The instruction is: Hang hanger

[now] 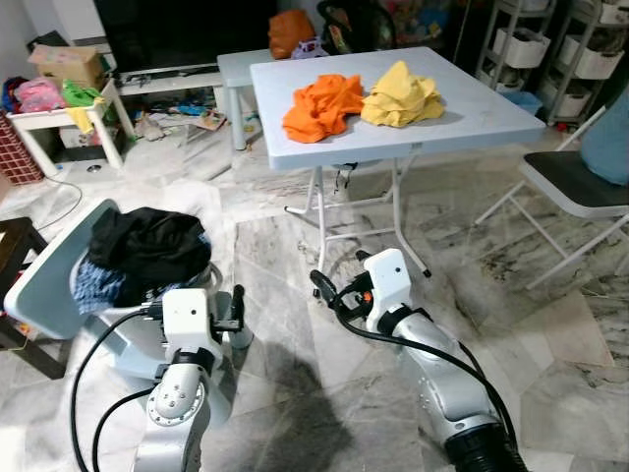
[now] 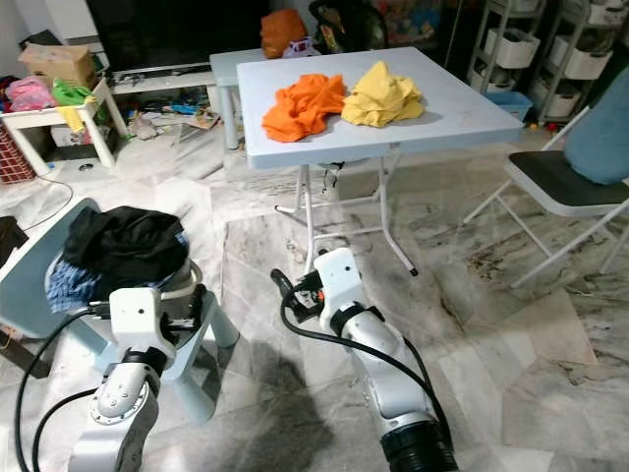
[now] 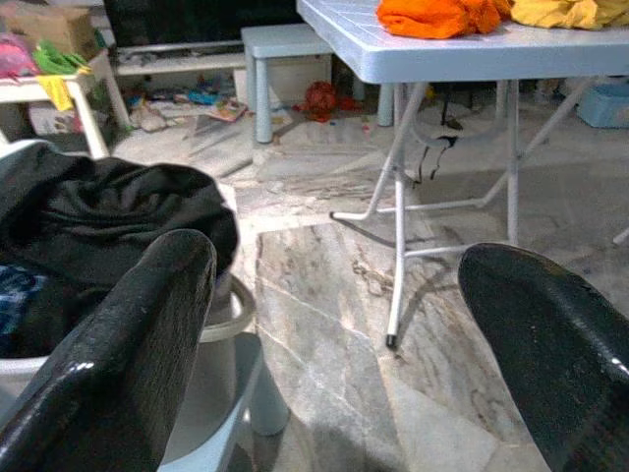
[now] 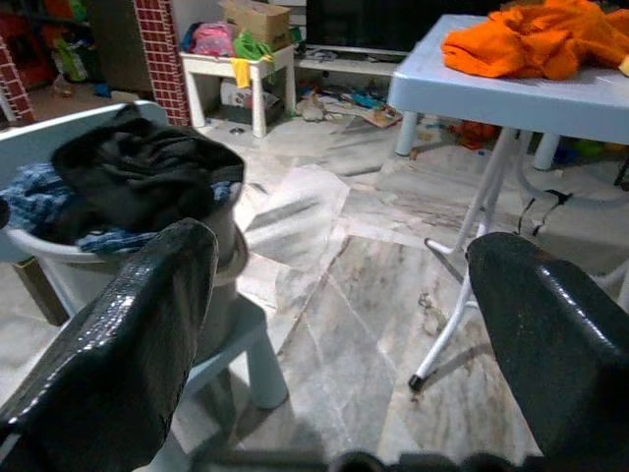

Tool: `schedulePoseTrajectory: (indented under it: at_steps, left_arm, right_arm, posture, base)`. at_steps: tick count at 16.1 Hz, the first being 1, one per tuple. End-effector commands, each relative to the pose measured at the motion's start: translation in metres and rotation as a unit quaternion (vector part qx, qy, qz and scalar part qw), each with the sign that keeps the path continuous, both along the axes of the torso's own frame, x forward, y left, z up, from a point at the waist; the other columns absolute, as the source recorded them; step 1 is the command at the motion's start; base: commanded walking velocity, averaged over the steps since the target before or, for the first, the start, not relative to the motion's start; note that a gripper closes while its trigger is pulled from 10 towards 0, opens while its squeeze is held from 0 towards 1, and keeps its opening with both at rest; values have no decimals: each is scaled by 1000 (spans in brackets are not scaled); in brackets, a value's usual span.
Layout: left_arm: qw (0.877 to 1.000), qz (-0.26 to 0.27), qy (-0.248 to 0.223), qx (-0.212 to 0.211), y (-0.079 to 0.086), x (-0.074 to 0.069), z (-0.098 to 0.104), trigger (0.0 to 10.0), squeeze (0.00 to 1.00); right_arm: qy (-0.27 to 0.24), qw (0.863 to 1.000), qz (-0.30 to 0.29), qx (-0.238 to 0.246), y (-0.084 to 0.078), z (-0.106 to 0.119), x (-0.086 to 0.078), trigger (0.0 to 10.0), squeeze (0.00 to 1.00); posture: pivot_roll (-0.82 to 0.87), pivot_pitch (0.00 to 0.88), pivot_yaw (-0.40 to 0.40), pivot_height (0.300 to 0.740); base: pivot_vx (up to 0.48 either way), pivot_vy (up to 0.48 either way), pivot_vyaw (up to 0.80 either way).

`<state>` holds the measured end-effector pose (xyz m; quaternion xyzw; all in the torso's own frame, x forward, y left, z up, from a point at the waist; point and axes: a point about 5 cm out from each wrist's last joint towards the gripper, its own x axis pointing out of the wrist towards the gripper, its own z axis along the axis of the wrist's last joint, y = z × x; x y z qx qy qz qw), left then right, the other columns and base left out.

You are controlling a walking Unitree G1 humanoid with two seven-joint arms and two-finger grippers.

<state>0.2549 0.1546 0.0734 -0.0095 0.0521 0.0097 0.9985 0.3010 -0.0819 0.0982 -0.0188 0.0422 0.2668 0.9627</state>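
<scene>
Grippers, left [image 3: 334, 324] and right [image 4: 344, 334], glossy black, both spread above marbled tile floor [image 1: 295, 344].

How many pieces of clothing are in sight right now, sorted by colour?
Orange garment on the folding table: 1
Yellow garment on the same table: 1
Black garment heaped on the bucket: 1
Blue patterned cloth under the black one: 1
Total: 4. The bucket may hold more beneath; that cannot be told.
</scene>
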Motion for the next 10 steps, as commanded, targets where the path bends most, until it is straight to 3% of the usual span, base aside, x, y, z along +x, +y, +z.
schedulePoseTrajectory:
  at_steps: [1, 10]
  left_arm:
    - [1000, 4, -7, -2, 4, 0, 3, 10000, 0]
    - [1000, -6, -6, -6, 3, 2, 3, 10000, 0]
  right_arm:
    - [-9, 1000, 0, -1, 3, 4, 2, 10000, 0]
    - [-10, 1000, -5, -7, 5, 3, 4, 10000, 0]
  posture:
    - [10, 0, 24, 740]
    - [9, 0, 34, 740]
  base:
    - [442, 0, 0]
    - [445, 0, 0]
